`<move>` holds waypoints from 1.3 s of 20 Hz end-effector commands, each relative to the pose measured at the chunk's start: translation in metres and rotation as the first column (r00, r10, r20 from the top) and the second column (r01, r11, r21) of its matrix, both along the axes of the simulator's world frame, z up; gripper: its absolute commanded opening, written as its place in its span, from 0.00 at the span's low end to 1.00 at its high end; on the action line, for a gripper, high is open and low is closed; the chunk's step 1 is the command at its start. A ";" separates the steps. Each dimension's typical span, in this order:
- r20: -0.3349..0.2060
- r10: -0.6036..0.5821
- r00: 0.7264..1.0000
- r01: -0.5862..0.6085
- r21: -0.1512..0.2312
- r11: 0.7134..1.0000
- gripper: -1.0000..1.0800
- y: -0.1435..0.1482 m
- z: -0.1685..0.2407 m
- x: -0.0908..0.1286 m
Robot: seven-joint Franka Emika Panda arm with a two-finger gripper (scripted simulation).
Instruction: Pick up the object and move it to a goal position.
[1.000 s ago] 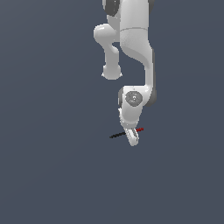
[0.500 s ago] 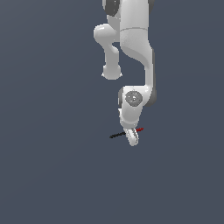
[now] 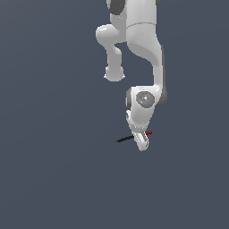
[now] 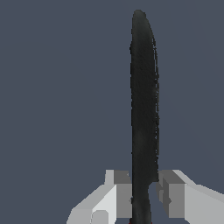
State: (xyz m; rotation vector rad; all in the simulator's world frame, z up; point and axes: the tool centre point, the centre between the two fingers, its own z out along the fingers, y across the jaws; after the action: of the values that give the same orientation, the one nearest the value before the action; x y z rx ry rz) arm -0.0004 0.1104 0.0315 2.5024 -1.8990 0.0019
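Flat slate-grey ground (image 3: 53, 179) fills both views, with no edge or marking to be seen. From twelve o'clock in the exterior view the white arm (image 3: 143, 40) reaches down, its wrist joint a pale disc just above the gripper (image 3: 141, 142). The gripper sits a little below and to the right of the picture's centre, pointing down toward six o'clock.

The rod (image 3: 127, 138) crosses the gripper. Its black length sticks out toward nine o'clock, tilted slightly downward at that end, and its red end (image 3: 149, 133) shows just past the gripper on the three o'clock side. Whether the rod rests on the ground or hangs clear of it cannot be told.

In the wrist view the rod (image 4: 143, 100) runs as a dark blade from between the fingers (image 4: 120, 192) toward twelve o'clock. The two grey pads stand close on either side of it, parted by little more than its thickness. One pad meets the rod; a sliver of gap shows at the other, so a firm grip cannot be confirmed.
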 end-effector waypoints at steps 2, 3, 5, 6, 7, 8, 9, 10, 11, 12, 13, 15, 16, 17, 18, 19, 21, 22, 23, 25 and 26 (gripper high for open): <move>0.001 0.001 1.000 -0.001 0.000 1.000 0.00 0.018 0.016 0.011; 0.001 0.001 1.000 -0.001 0.000 1.000 0.00 0.024 0.021 0.015; 0.000 0.001 1.000 -0.001 -0.001 1.000 0.00 0.036 0.031 0.022; 0.000 0.001 1.000 -0.001 -0.001 1.000 0.00 0.042 0.036 0.026; 0.000 0.001 1.000 -0.001 -0.001 1.000 0.00 0.048 0.042 0.030; 0.000 0.001 1.000 -0.001 -0.001 1.000 0.00 0.054 0.047 0.034; 0.000 0.001 1.000 -0.001 -0.001 1.000 0.00 0.059 0.052 0.038; 0.000 0.002 1.000 -0.002 -0.001 1.000 0.00 0.064 0.055 0.041; 0.000 0.002 1.000 -0.002 -0.001 1.000 0.00 0.069 0.059 0.044; 0.000 0.002 1.000 -0.002 -0.001 1.000 0.00 0.073 0.063 0.047; 0.000 0.002 1.000 -0.002 -0.001 1.000 0.00 0.076 0.066 0.049; 0.000 0.002 1.000 -0.002 0.000 1.000 0.00 0.082 0.070 0.053; 0.000 0.002 1.000 -0.002 0.000 1.000 0.00 0.085 0.073 0.055; 0.000 0.002 1.000 -0.002 0.000 1.000 0.00 0.087 0.074 0.057; 0.000 0.002 1.000 -0.002 0.000 1.000 0.00 0.089 0.076 0.058; -0.001 0.002 1.000 -0.002 0.000 1.000 0.00 0.091 0.077 0.060; -0.001 0.002 1.000 -0.002 0.000 1.000 0.00 0.093 0.079 0.061; -0.001 0.002 1.000 -0.002 0.000 1.000 0.00 0.094 0.080 0.062; -0.001 0.002 1.000 -0.002 0.000 1.000 0.00 0.095 0.080 0.062; -0.001 0.002 1.000 -0.002 0.001 1.000 0.00 0.095 0.080 0.063; -0.001 0.002 1.000 -0.002 0.001 1.000 0.00 0.094 0.080 0.063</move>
State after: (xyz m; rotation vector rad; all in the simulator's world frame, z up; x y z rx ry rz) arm 0.0619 0.2050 0.1114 2.5052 -1.8957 0.0000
